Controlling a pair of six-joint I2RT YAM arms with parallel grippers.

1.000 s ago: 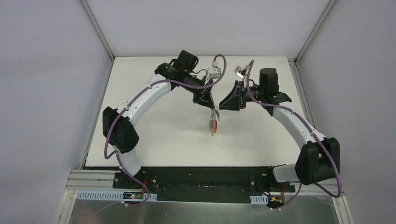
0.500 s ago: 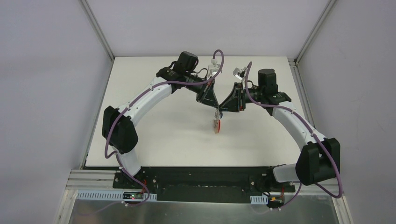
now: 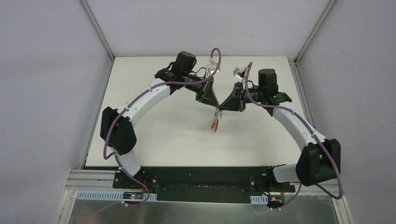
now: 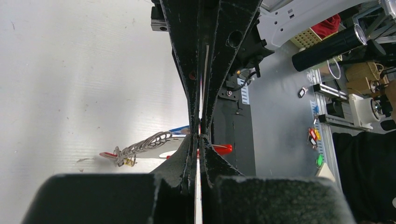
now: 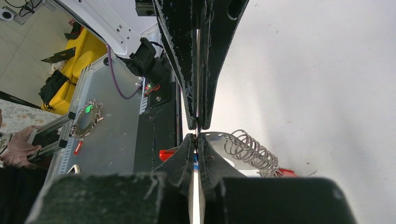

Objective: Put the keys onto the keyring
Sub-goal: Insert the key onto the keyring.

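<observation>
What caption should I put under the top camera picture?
Over the white table, the left end effector and right end effector pinch one red-and-grey keyring.

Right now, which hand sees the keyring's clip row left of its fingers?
The left hand: its camera shows the clip row left of the fingers. The right hand sees it on the right.

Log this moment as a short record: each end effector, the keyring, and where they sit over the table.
left end effector: shut on the keyring, tip to tip with the right one
right end effector: shut on the keyring, next to its metal coil
keyring: hangs below the two meeting tips, red part lowest in the top view
place: over the middle of the table
</observation>
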